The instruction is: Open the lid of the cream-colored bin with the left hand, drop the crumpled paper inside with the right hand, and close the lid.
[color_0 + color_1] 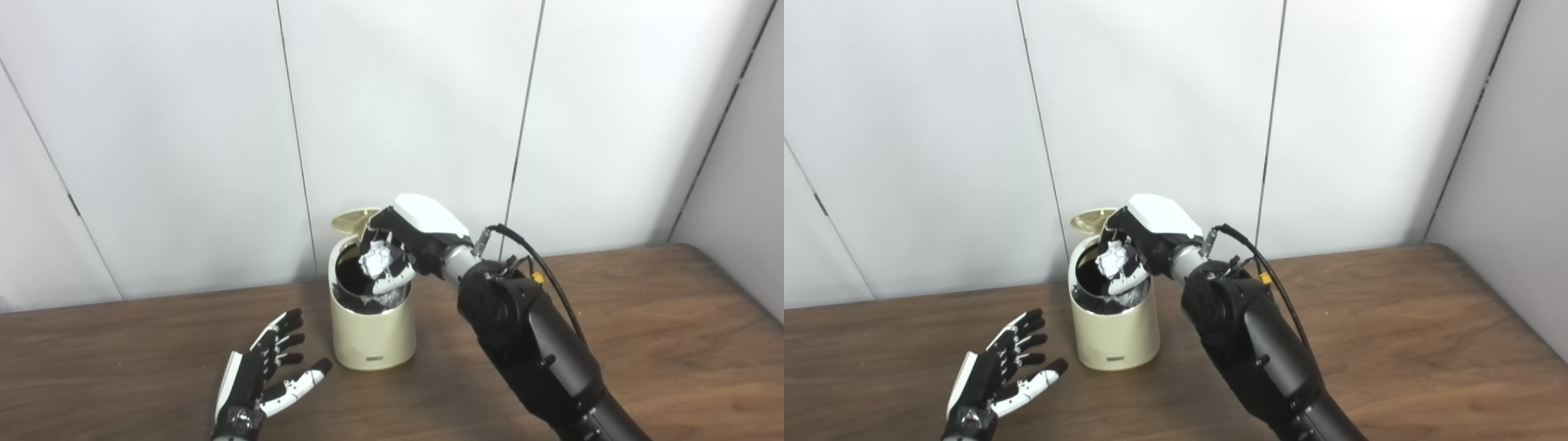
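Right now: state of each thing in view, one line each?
bin: upright on the table
lid: open, tipped back
crumpled paper: held over the bin mouth
right hand: fingers shut on the paper
left hand: open, empty, beside the bin

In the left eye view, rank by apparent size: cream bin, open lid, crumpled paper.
1. cream bin
2. open lid
3. crumpled paper, partly hidden inside the right hand, so its rank against the edge-on lid is uncertain.
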Available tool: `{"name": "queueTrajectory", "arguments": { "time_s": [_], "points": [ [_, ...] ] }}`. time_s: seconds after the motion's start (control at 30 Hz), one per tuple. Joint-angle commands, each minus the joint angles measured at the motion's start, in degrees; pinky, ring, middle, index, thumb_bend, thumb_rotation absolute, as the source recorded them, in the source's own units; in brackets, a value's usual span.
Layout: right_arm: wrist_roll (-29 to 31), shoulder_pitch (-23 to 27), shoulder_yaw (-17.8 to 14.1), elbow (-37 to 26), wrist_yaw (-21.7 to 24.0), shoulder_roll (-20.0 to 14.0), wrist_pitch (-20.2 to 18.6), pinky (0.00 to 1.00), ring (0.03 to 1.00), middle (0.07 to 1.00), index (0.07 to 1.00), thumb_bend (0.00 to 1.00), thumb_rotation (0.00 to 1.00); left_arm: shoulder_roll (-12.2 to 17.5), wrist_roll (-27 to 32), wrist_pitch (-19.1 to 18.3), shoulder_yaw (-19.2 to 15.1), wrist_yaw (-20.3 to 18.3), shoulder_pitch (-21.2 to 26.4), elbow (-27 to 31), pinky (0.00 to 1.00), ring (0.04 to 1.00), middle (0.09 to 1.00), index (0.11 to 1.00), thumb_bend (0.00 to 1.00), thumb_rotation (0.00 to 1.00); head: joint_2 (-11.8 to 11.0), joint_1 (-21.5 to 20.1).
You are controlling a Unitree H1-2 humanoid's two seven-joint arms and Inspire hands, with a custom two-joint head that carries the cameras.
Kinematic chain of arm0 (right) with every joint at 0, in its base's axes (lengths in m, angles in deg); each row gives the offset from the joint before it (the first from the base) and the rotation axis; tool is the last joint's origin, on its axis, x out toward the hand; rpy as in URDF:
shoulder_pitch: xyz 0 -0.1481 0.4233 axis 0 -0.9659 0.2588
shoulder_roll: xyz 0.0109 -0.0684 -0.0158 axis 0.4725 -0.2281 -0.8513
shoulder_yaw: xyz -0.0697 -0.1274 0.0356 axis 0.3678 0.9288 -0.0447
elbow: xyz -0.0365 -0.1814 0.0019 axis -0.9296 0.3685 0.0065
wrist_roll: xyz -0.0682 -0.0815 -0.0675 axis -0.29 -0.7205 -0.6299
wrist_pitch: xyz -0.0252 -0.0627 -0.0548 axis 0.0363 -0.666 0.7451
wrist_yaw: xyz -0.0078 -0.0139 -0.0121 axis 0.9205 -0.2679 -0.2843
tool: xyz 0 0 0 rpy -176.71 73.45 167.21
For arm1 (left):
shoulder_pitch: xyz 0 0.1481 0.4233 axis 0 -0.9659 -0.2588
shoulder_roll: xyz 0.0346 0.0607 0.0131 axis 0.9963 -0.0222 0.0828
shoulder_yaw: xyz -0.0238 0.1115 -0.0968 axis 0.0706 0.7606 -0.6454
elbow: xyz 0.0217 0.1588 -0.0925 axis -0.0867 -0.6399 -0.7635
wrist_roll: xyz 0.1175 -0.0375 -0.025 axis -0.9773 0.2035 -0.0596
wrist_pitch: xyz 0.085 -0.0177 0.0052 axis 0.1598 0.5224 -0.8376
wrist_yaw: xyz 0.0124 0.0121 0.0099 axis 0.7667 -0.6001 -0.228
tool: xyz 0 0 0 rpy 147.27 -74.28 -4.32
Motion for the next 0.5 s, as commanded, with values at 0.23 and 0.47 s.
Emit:
{"name": "queueTrajectory", "arguments": {
  "time_s": [0.23, 0.47],
  "points": [
    [-0.48, 2.33, 0.77, 0.55, -6.22, 0.64, 4.08, 0.31, 0.387, 0.508, 0.505, 0.52, 0.0, -0.04, -0.16, 2.53, 0.12, 1.22, 1.88, 0.52, 0.72, 0.815, 0.871, 0.907, 0.68, 0.19, -0.09, 0.04],
    [-0.28, 2.07, 1.05, 1.42, -7.34, 0.8, 4.64, 0.33, 0.397, 0.513, 0.493, 0.52, 0.0, -0.01, -0.33, 2.17, 0.43, 1.3, 1.73, 1.07, 0.73, 0.815, 0.873, 0.906, 0.67, 0.18, 0.06, 0.21]
  ]
}}
